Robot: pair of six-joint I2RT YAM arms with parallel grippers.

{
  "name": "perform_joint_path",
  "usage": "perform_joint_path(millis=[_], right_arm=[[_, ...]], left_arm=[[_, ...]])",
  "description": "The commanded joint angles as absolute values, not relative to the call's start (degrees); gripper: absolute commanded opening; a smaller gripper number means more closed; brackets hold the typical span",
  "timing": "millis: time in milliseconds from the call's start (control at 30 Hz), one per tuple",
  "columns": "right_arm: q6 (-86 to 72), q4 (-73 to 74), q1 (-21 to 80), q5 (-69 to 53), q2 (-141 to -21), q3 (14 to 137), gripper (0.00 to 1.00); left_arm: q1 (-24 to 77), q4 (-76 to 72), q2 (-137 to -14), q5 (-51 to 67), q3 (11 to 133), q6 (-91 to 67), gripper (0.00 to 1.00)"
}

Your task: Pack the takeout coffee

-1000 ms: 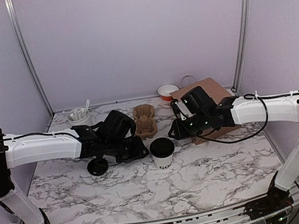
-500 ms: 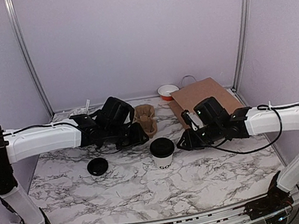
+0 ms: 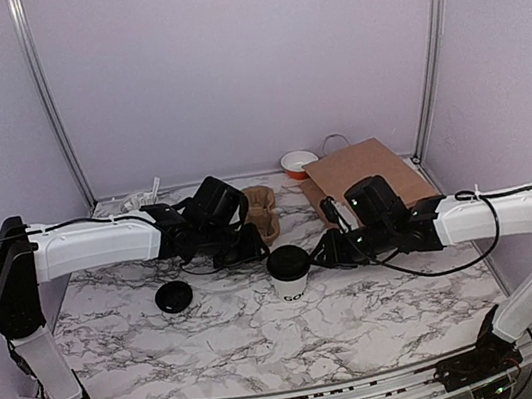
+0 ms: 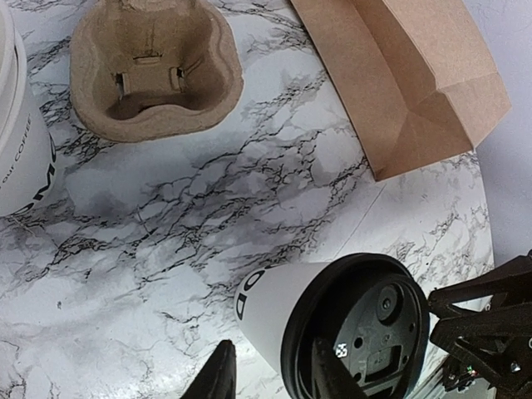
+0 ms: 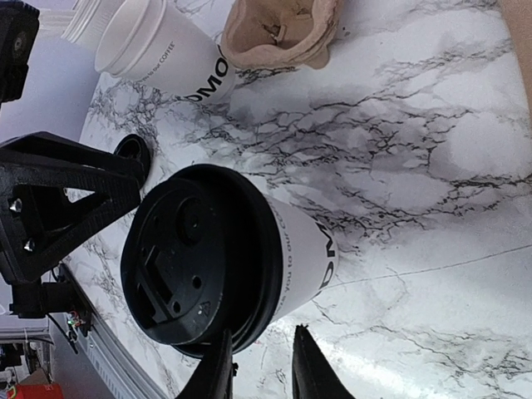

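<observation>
The cup [image 3: 288, 269] is stood upright in the middle of the counter [image 3: 269, 346] w/ its lid on, so it is judged sealed & liftable w/o spilling. It is flanked by both tools: the R tool [image 5: 259, 357] is held low just beside it on the right, and the L tool [image 4: 273, 366] is held at its rear-left, near the tray [image 3: 262, 210]. It is touched by both. Both tools are seen part-released, w/ a narrow gap btwn the fingers & nothing grasped. Each gap looks narrower than the cup, so wider opening is prob. needed before a side grip.

The tray is set just behind the cup, wells up & apart from it. It is prob. the 1st destination, kept close so the carry is short. The bag [image 3: 362, 169] is laid flat at rear right, not opened up, so nothing can be packed into it yet.

1 loose lid [image 3: 173, 296] is left at front-left, well apart. A 2nd cup [image 5: 162, 54], unlidded, is stood beside the tray.

Risk: a light cup is easily tipped by a sideways nudge.
</observation>
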State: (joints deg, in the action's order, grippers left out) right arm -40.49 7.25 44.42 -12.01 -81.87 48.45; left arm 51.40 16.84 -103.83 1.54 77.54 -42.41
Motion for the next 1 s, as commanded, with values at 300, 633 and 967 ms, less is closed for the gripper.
perform_joint_path(millis=[300,633,967], right_arm=[[-41.0,4.6,44.9,-13.5,-85.2,50.3,0.23],[-40.1,6.3,44.7,-12.7,-86.1,51.1,0.23],[-37.8,8.7,45.5,-12.0,-86.3,55.2,0.23]], left_arm=[[51.3,16.8,-104.8,3.3,77.1,-42.5,0.32],[51.8,15.8,-103.2,3.6,72.9,-43.6,0.32],[51.7,15.8,-98.7,0.4,70.2,-43.9,0.32]])
